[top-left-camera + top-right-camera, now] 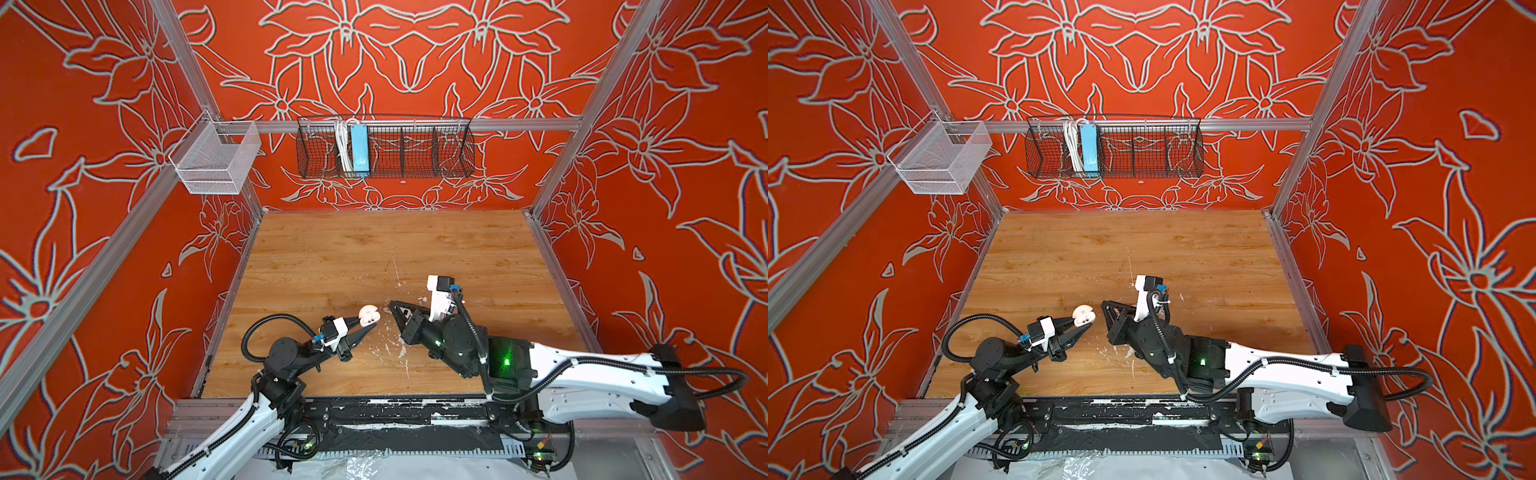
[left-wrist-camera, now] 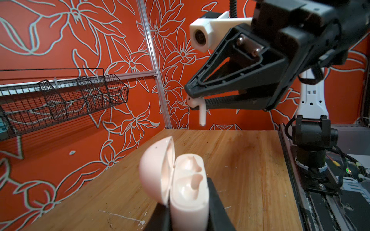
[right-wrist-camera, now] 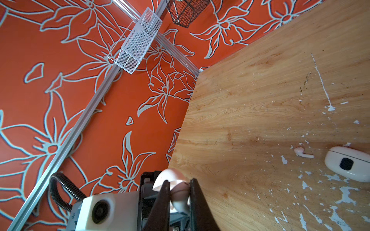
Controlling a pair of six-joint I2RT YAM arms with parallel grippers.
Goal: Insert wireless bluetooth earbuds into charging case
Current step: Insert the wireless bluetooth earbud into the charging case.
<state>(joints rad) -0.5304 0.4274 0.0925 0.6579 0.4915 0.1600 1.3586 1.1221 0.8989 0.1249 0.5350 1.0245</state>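
Left wrist view: open case (image 2: 188,192) base cut off at edge, flanks hidden by blurred fingers (image 2: 217,208) of left gripper (image 2: 188,200). Right wrist view: second case (image 3: 349,164) cut off at edge; held earbud (image 3: 180,202) blurred, half hidden between right gripper (image 3: 179,182) fingers (image 3: 197,204).

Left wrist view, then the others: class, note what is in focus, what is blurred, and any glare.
Left wrist view: the charging case, close up, is soft; the held earbud in the right end effector is sharper. Right wrist view: its own fingertips blur, the loose earbud on the table is crisp. In both top views: evenly sharp, no strong glare.
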